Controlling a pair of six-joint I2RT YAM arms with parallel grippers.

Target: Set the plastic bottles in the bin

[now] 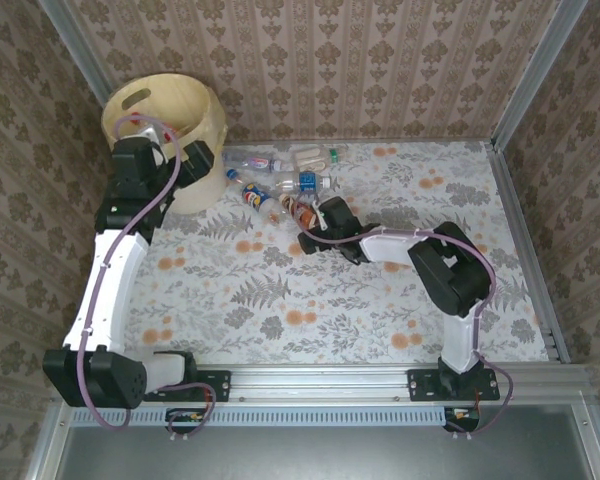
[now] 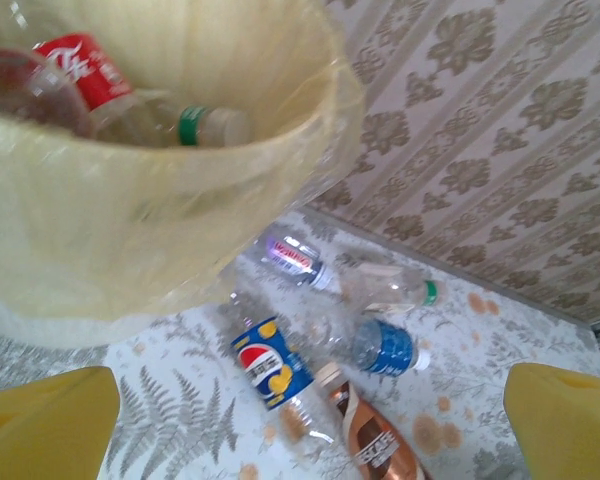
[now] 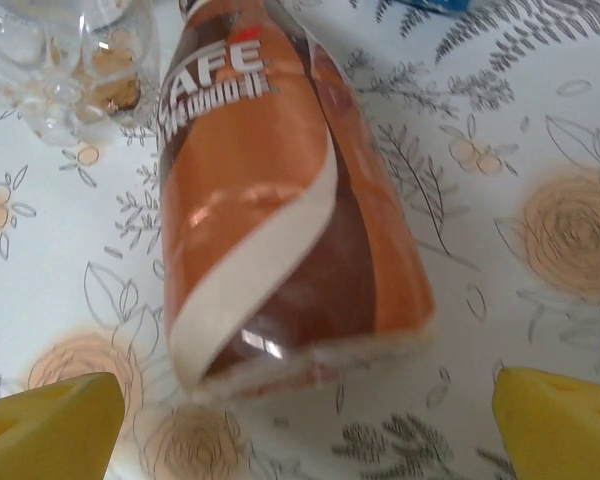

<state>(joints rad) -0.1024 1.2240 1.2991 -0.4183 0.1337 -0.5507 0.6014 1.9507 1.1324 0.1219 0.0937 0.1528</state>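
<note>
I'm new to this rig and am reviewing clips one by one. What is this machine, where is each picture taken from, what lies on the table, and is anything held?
These are two robot arms bolted at the table's near edge, each ending in a two-finger gripper with yellow fingertips. One picture looks down from above. The other two come from a camera on each wrist. The left gripper hangs open by the cream bin, which already holds a red-labelled bottle. Several plastic bottles lie on the flowered table. The right gripper is open around a brown coffee bottle lying flat. Nothing is held.
</note>
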